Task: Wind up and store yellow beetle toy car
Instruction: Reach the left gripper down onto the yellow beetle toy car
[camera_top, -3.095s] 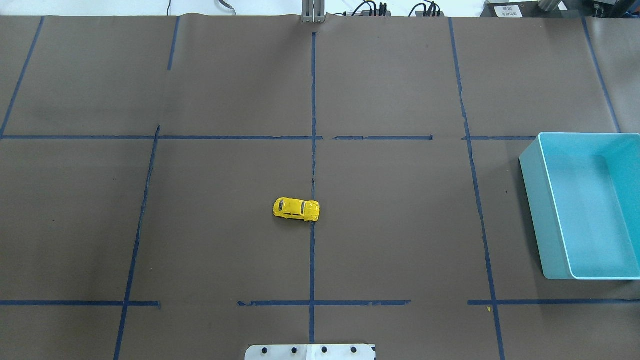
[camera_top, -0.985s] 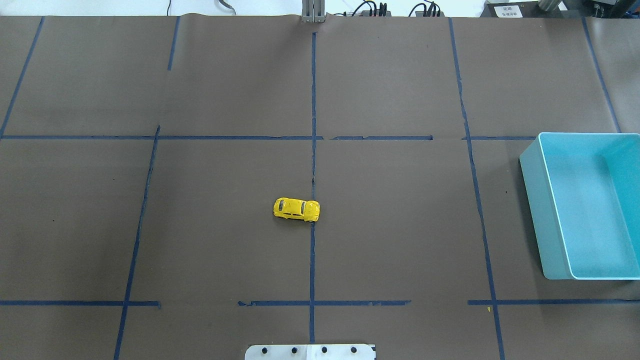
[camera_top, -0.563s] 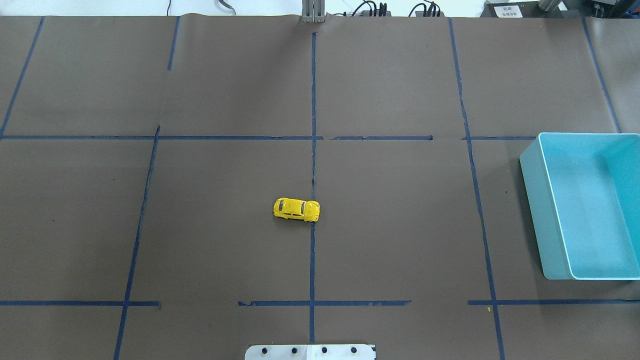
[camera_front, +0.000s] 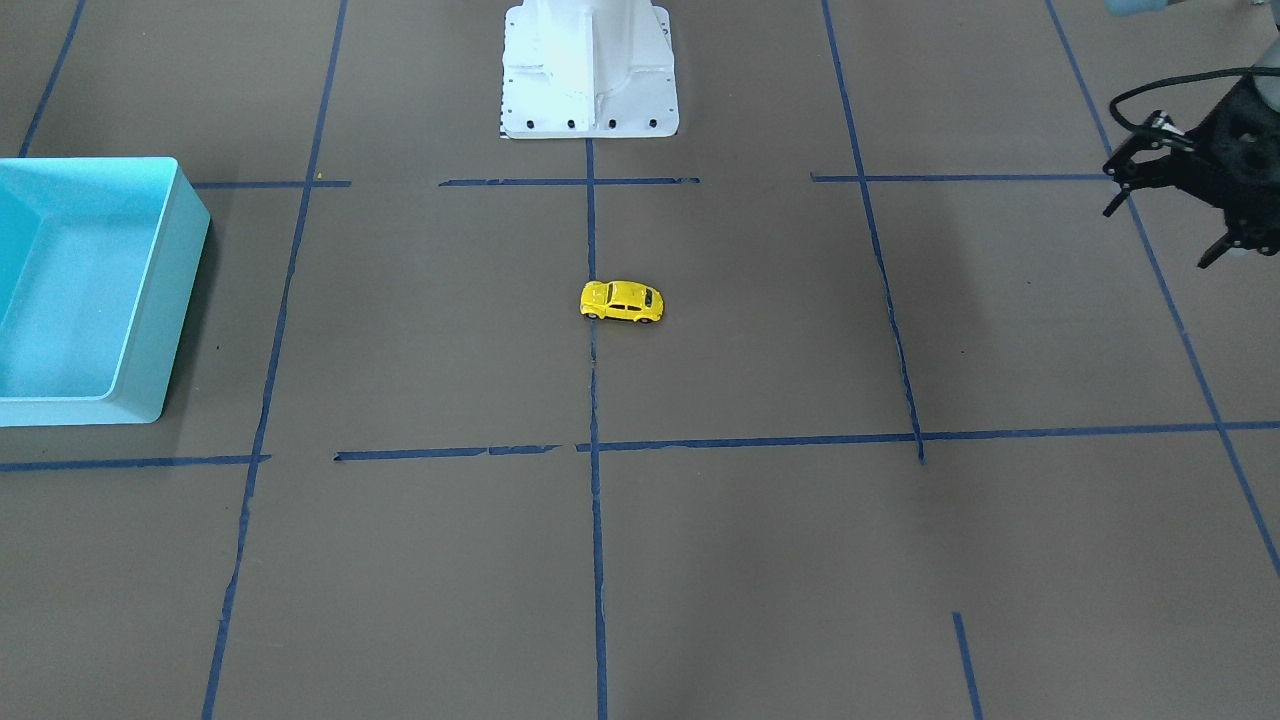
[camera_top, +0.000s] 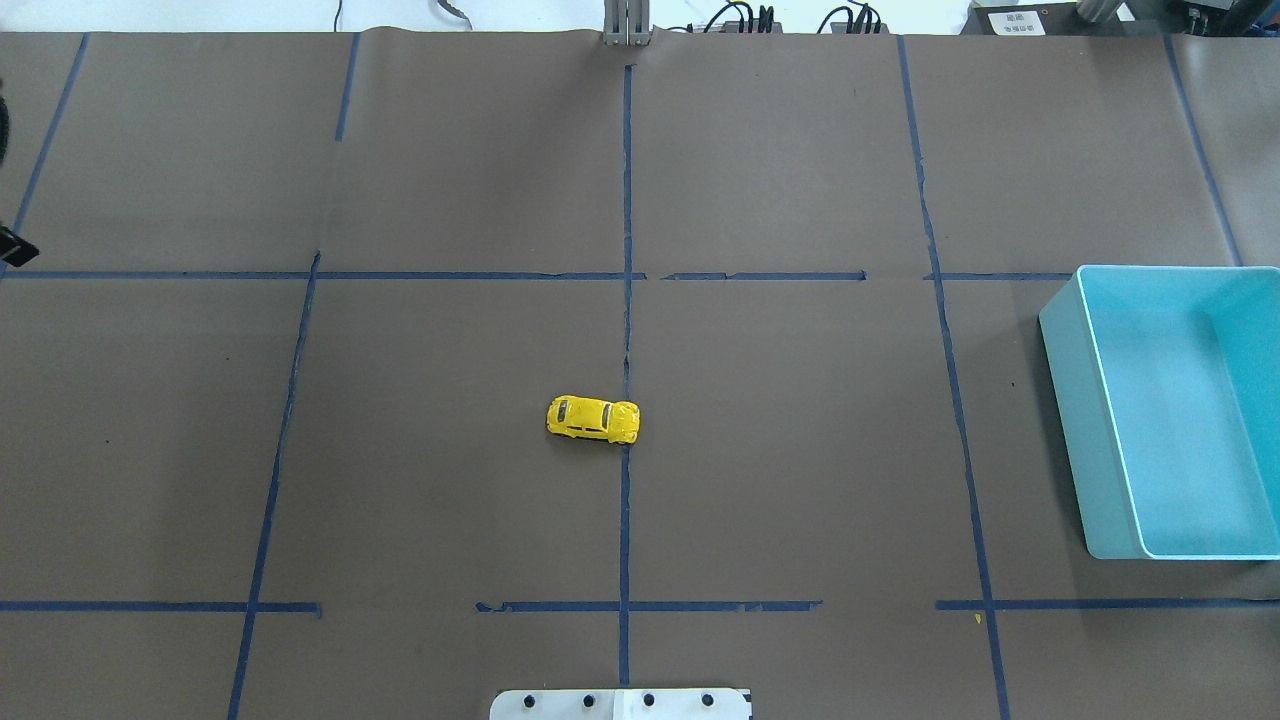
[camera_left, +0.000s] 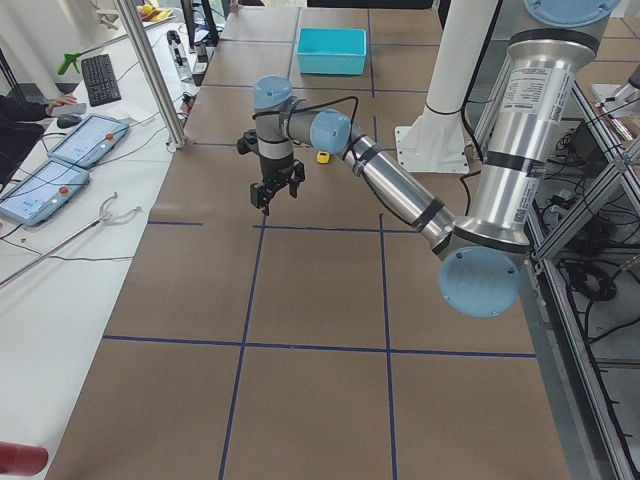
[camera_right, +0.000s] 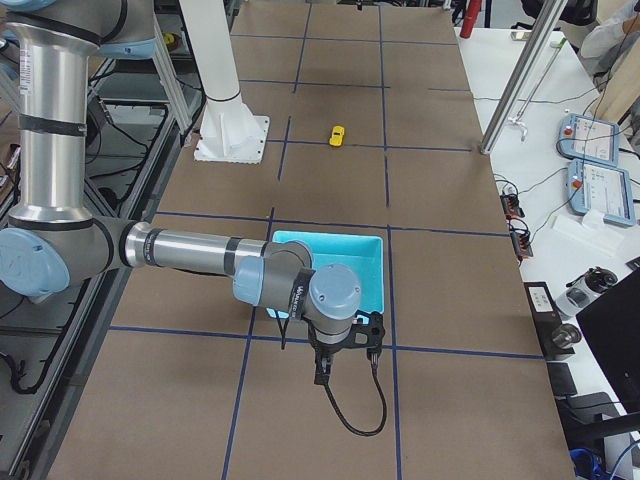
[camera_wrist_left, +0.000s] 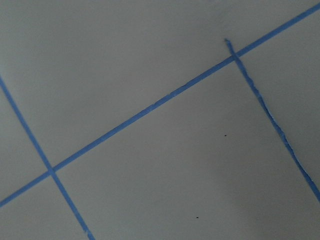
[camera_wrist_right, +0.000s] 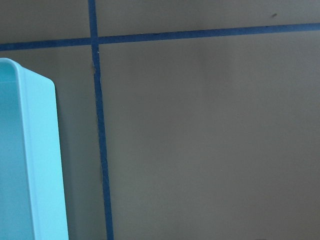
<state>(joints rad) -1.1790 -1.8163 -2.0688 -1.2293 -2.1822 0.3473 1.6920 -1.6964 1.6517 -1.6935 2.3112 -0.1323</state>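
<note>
1. The car (camera_top: 593, 419) stands on its wheels in the middle of the table, one end on the centre tape line. It is well apart from the bin (camera_top: 1065, 330) at the robot's right end.
2. Its long axis runs along the table, from the robot's left to its right. The bonnet seems to point toward the bin, though it is too small to be sure.
3. The left gripper (camera_front: 1157, 238) hangs over the table's left part, so the car lies off to that gripper's right. There is only bare paper and tape between them.
4. Its fingers (camera_front: 1110, 208) are spread apart with nothing between them.
5. The left arm is stretched out high across the table, with the wrist turned so the gripper points down. Its wrist camera sees only tape lines, no car.
6. The right gripper (camera_right: 345, 365) hovers beyond the bin's far side from the car. From that one side view I cannot tell whether its fingers are apart or together.
7. I judge the left arm the nearer one with the clearer path. To wind the car it should straddle the narrow body from above, fingers on the two long flanks.
</note>
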